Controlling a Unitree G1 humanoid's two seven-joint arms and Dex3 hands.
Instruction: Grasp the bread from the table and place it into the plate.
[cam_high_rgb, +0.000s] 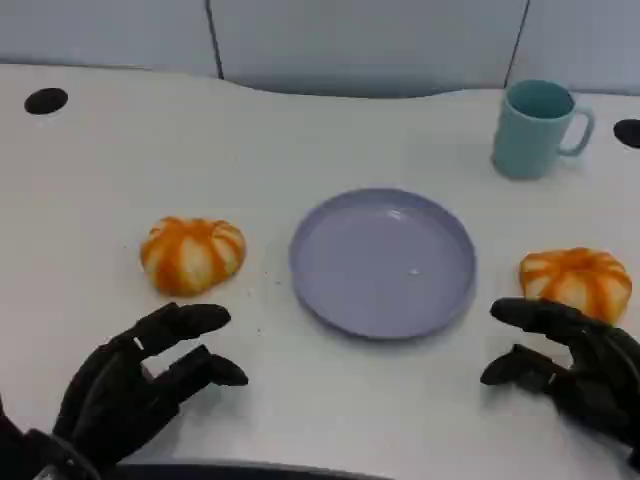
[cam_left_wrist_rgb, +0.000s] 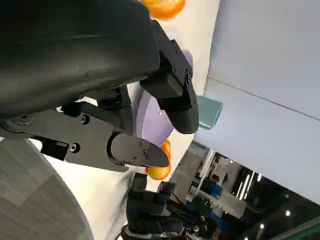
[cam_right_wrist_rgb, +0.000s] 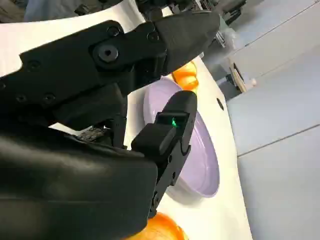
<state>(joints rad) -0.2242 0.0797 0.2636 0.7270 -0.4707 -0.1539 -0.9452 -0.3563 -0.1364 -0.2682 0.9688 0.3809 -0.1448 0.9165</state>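
Two orange-and-white striped bread rolls lie on the white table. The left bread (cam_high_rgb: 193, 254) sits left of the lavender plate (cam_high_rgb: 383, 262); the right bread (cam_high_rgb: 576, 281) sits right of it. The plate holds nothing. My left hand (cam_high_rgb: 140, 385) hovers near the table's front edge, just in front of the left bread, fingers apart and holding nothing. My right hand (cam_high_rgb: 575, 365) is at the front right, fingertips just short of the right bread, also spread. The left wrist view has the plate (cam_left_wrist_rgb: 152, 117) and the far bread (cam_left_wrist_rgb: 159, 167). The right wrist view has the plate (cam_right_wrist_rgb: 200, 160) and near bread (cam_right_wrist_rgb: 157, 229).
A teal mug (cam_high_rgb: 537, 128) stands at the back right, behind the plate. Black round holes mark the table at the far left (cam_high_rgb: 45, 100) and far right (cam_high_rgb: 628, 132). A grey wall panel runs along the table's far edge.
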